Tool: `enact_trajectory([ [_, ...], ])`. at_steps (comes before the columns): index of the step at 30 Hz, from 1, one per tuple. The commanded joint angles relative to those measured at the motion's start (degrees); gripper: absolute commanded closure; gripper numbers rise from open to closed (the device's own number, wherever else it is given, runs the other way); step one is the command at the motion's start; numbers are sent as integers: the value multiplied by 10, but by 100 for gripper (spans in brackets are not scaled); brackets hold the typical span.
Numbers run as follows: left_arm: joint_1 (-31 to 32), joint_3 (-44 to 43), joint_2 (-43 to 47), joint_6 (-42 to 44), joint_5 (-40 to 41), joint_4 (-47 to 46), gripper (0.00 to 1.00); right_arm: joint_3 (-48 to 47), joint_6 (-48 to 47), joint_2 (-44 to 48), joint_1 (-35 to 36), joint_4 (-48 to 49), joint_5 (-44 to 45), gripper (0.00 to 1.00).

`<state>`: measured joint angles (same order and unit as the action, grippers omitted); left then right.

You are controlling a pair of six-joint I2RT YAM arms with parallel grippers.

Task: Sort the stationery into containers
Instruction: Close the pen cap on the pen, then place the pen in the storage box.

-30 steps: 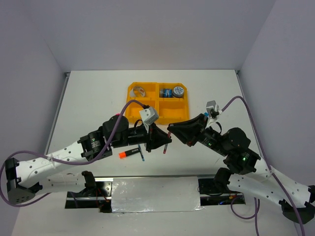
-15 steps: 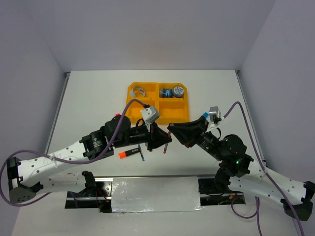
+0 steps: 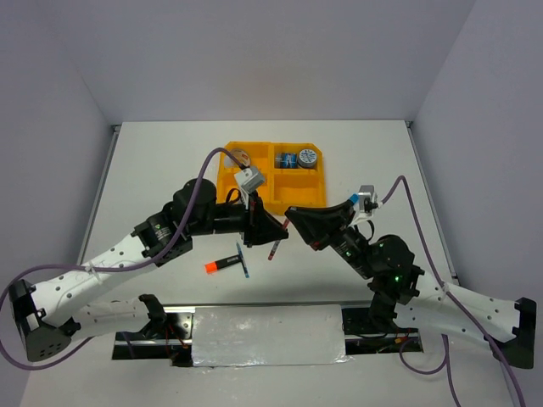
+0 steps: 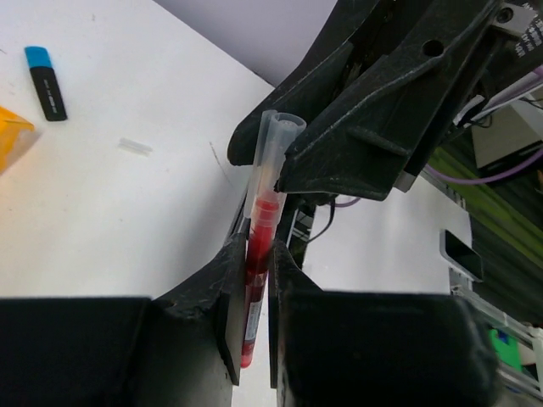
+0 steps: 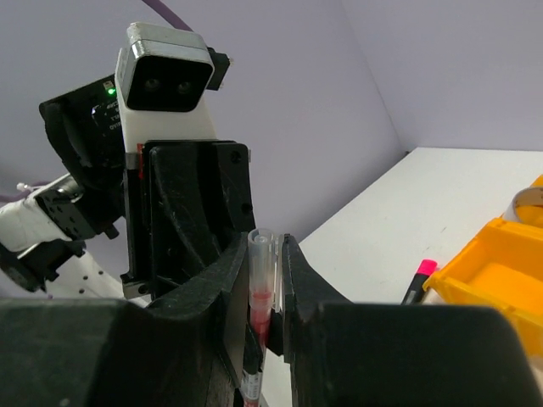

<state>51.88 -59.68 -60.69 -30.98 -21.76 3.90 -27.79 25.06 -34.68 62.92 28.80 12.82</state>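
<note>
A thin red pen point(image 3: 275, 248) with a clear cap hangs in the air between both grippers, in front of the orange four-compartment tray point(image 3: 303, 188). My left gripper point(image 3: 271, 235) is shut on the pen's red barrel point(image 4: 254, 254). My right gripper point(image 3: 291, 220) is closed round the pen's clear cap end point(image 5: 260, 254). The tray holds a silvery ring point(image 3: 240, 157) at far left and two blue-grey tape rolls point(image 3: 297, 158) at far right. An orange-capped marker point(image 3: 221, 264) and a thin blue pen point(image 3: 243, 260) lie on the table below the left gripper.
A blue-capped marker point(image 4: 45, 81) lies on the table to the right of the tray. A pink-capped marker point(image 5: 419, 281) lies by the tray's left side point(image 5: 501, 271). Both forearms cross the middle of the table. White walls close in the back and sides.
The left arm has shifted slightly back toward the tray, carrying the red pen a little left. The right gripper followed left and stays on the pen's cap end.
</note>
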Motion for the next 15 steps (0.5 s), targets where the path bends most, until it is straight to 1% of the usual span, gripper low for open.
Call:
enact_trajectory([
  [1,-57,-67,32,-67,38,-301,100,39,-5,-43,41,-189,-93,100],
  [3,-44,-59,36,-46,3,-296,100,21,-3,-35,41,-194,-106,100],
  [5,-32,-17,48,-28,-7,-301,100,-1,1,-22,41,-201,-111,98],
  [6,-31,-2,59,-26,-30,-310,100,-12,1,-11,41,-212,-113,97],
  [8,-29,35,67,-21,-55,-312,100,-41,1,-2,41,-225,-118,87],
  [9,-26,54,75,-17,-62,-305,100,-51,0,4,41,-239,-119,75],
  [10,-19,61,79,-8,-60,-299,100,-59,-2,7,41,-245,-123,68],
  [11,-14,69,86,-1,-57,-293,100,-70,-5,10,41,-250,-125,67],
  [15,6,96,93,14,-36,-267,100,-88,-8,15,41,-257,-122,66],
])
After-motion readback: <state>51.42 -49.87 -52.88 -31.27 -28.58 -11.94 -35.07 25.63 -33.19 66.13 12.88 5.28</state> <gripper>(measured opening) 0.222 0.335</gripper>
